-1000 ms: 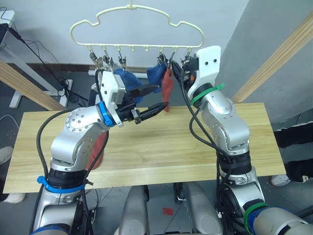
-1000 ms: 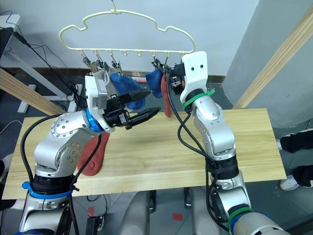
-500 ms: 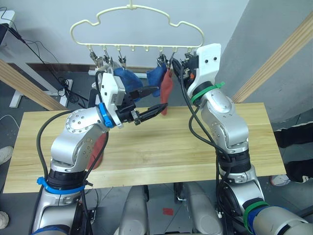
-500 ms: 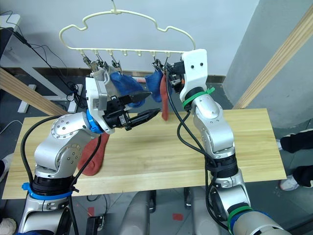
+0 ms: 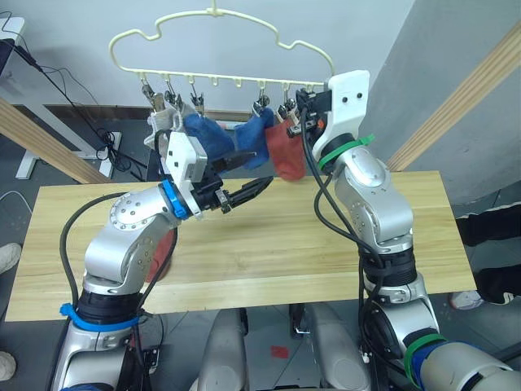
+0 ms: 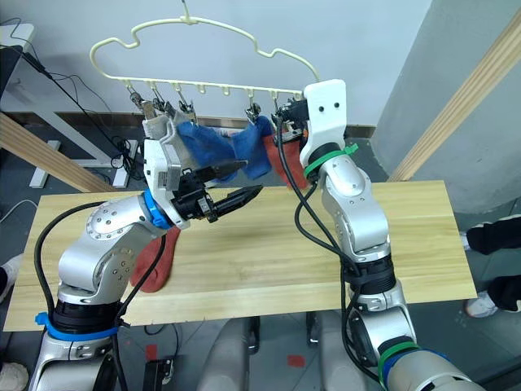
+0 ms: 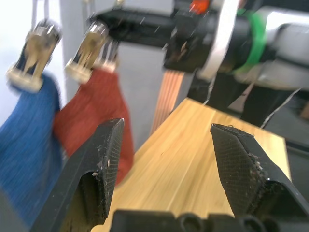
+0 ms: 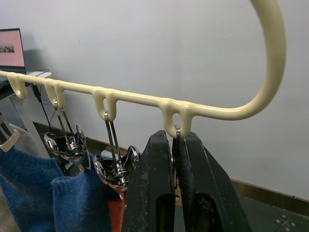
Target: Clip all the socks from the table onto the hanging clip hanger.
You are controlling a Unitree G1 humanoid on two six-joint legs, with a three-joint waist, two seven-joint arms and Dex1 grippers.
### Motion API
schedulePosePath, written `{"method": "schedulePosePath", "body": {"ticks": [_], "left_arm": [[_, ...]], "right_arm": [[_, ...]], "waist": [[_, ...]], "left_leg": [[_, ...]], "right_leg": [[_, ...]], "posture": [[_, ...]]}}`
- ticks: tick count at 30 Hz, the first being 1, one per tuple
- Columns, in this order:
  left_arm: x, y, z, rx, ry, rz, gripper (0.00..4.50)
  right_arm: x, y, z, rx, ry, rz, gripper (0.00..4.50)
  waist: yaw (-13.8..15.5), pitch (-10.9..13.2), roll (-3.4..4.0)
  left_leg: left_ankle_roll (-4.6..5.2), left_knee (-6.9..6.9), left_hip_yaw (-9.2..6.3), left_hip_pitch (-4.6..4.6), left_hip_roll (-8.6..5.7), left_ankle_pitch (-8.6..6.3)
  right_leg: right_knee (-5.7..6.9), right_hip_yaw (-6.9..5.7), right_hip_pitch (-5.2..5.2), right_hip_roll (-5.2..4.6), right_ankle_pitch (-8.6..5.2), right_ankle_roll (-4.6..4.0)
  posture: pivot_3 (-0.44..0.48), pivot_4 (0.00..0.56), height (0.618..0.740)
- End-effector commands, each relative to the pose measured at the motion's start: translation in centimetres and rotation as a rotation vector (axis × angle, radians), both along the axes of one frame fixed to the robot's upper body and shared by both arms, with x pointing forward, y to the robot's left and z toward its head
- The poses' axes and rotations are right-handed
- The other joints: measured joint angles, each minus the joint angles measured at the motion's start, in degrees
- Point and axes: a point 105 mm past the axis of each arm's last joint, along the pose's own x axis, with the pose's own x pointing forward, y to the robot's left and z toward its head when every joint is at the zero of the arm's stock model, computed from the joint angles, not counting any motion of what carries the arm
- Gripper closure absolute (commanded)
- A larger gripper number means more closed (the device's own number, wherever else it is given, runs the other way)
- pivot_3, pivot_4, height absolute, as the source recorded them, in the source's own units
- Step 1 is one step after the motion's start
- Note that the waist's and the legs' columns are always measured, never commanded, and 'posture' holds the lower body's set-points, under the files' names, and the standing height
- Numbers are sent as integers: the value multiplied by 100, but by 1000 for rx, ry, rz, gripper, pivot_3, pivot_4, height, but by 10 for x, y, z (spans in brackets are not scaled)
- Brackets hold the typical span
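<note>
Socks on the hanger: five hang from the clip hanger's (image 5: 220, 49) bar above the far edge of the table (image 5: 269, 252). From the robot's left to right they are two grey socks (image 5: 161, 129), a blue sock (image 5: 205, 137), a second blue sock (image 5: 254, 134) and a red sock (image 5: 284, 151).
Sock on the table: another red sock (image 6: 155, 257) lies flat near the table's left front, partly hidden behind the left arm.
Clip hanger: pale yellow, cloud-shaped, hanging tilted so that its bar drops toward the robot's right end. The metal clips hang in a row beneath the bar.
Red sock on the hanger: held by a clip near the right end of the bar, just beside the second blue sock and touching it. The left wrist view shows its clip (image 7: 91, 46) biting the sock's top edge.
Right gripper: the right gripper (image 8: 176, 159) is raised to the bar's right end, its two black fingers pinched tight together around the last metal clip (image 8: 177, 137), directly under the last loop of the bar.
Left gripper: the left gripper (image 5: 251, 173) is held out over the table below the hanging socks, its fingers spread wide with nothing between them. Its upper finger lies against the lower part of the blue socks; whether it touches them cannot be told.
Table: light wood planks, with bare surface across the middle and the right.
</note>
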Motion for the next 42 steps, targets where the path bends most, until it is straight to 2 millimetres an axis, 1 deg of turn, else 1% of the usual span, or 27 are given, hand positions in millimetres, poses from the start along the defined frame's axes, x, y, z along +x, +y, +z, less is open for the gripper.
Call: {"method": "schedulePosePath", "body": {"ticks": [1, 2, 3, 4, 6, 7, 8, 9, 10, 11, 12, 13, 16, 18, 22, 25, 27, 31, 35, 36, 38, 42], "left_arm": [[3, 20, -4, 0, -27, 166, 814], [8, 31, -7, -28, -25, 274, 555], [11, 38, -10, -49, -26, 346, 268], [16, 55, -15, -90, -9, 501, 19], [19, 80, -24, -113, 1, 709, 6], [18, 96, -30, -104, 2, 819, 6], [17, 105, -33, -93, -1, 880, 6], [16, 115, -42, -79, 24, 940, 6], [16, 129, -56, -76, 92, 1014, 6], [15, 137, -65, -74, 140, 1061, 6], [16, 143, -74, -78, 183, 1091, 6], [16, 146, -77, -82, 205, 1104, 6], [21, 160, -107, -50, 347, 1144, 6], [24, 161, -115, -3, 361, 1126, 6], [32, 169, -132, -8, 429, 1156, 6], [38, 174, -137, -1, 434, 1181, 6], [42, 172, -135, 4, 424, 1171, 6], [48, 161, -123, -34, 376, 1123, 6], [47, 157, -95, -96, 244, 1077, 6], [47, 156, -92, -95, 224, 1071, 6], [47, 157, -94, -83, 235, 1076, 6], [55, 153, -99, -33, 274, 1066, 6]], "right_arm": [[-7, -3, 18, 24, -70, 2, 4500], [-7, -3, 18, 22, -70, 0, 4500], [-7, -3, 18, 21, -71, -1, 4500], [-7, -3, 18, 21, -70, -2, 4500], [-7, -3, 17, 21, -68, -2, 4500], [-7, -4, 17, 20, -67, -3, 4500], [-7, -4, 17, 20, -66, -3, 4500], [-7, -4, 17, 19, -66, -2, 4500], [-7, -3, 17, 18, -65, 1, 4500], [-7, -3, 17, 17, -64, 3, 4500], [-7, -3, 17, 17, -63, 5, 4500], [-7, -3, 17, 17, -63, 6, 4500], [-7, -1, 17, 16, -62, 15, 4500], [-8, 0, 17, 15, -62, 18, 4500], [-8, 1, 16, 14, -60, 21, 4500], [-8, 2, 17, 14, -61, 24, 4500], [-9, 2, 17, 14, -61, 25, 4500], [-10, 3, 16, 12, -60, 28, 4500], [-10, 2, 16, 10, -59, 28, 4500], [-10, 2, 16, 10, -59, 28, 4500], [-10, 2, 16, 10, -59, 29, 4500], [-11, 3, 15, 10, -56, 32, 4500]], "waist": [[-5, 0, 0], [-6, 0, 0], [-4, 0, 0], [-1, 0, 0], [3, 0, 0], [2, 0, 0], [-3, 0, 0], [-3, 0, 0], [0, 0, 0], [2, 0, 0], [5, 0, 0], [8, 0, 0], [28, 0, 0], [40, 0, 0], [74, 0, 0], [91, 0, 0], [94, 0, 0], [94, 0, 0], [96, 0, 0], [97, 0, 0], [98, 0, 0], [101, 0, 0]], "left_leg": [[0, 0, -1, 0, 0, 0], [0, 0, 0, 1, 1, 0], [0, -1, 1, 1, 1, 0], [1, -1, 2, 1, 0, 0], [2, 0, 0, 0, 0, -1], [5, 1, 0, 0, -1, -3], [6, 1, 0, 0, -1, -3], [7, 0, 1, 1, -1, -4], [8, 0, -1, 1, 0, -5], [9, 0, -1, 2, 0, -5], [9, 0, -2, 2, 0, -5], [10, 0, -2, 2, 0, -5], [9, 1, 0, 2, -2, -5], [8, 1, 0, 2, -1, -4], [4, -2, 0, 1, 0, -2], [4, -1, 1, 2, 0, -2], [4, 0, 2, 2, 0, -2], [1, -1, 2, 2, 2, 0], [0, -2, 2, 1, 2, 0], [0, -2, 2, 1, 3, 0], [0, -2, 2, 1, 2, 0], [1, -1, 3, 2, 2, 0]], "right_leg": [[0, -1, 0, 0, 0, 0], [0, 0, 0, 0, 0, 0], [0, 1, 0, 0, 0, 0], [-1, 2, 0, -2, 0, 0], [0, 0, 0, -3, 0, 0], [0, 0, 0, -5, 0, -1], [0, 0, 0, -5, 1, 0], [2, 1, 0, -5, 1, 0], [3, -2, -1, -5, 1, 0], [4, -3, -1, -5, 1, 0], [5, -3, -1, -5, 1, 0], [5, -3, -1, -5, 0, 1], [5, -1, -1, -5, -1, 3], [4, -3, -1, -5, -1, 4], [2, -4, -2, -5, 0, 1], [3, -5, -2, -5, 0, 1], [4, -4, -2, -5, 1, 1], [4, -5, -2, -5, 1, 0], [1, -5, -2, -5, 1, 0], [1, -5, -2, -5, 1, -1], [1, -6, -2, -5, 2, -1], [3, -6, -2, -5, 1, 0]], "posture": [[-13, 393, 740], [-13, 393, 740], [-13, 393, 740], [-13, 393, 740], [-13, 393, 740], [-13, 396, 740], [-13, 396, 740], [-11, 398, 740], [-11, 398, 740], [-11, 398, 740], [-9, 400, 740], [-9, 400, 740], [-14, 401, 740], [-14, 401, 740], [-17, 401, 740], [-27, 400, 740], [-27, 400, 740], [-33, 396, 740], [-33, 396, 740], [-33, 396, 740], [-33, 396, 740], [-33, 396, 740]]}}
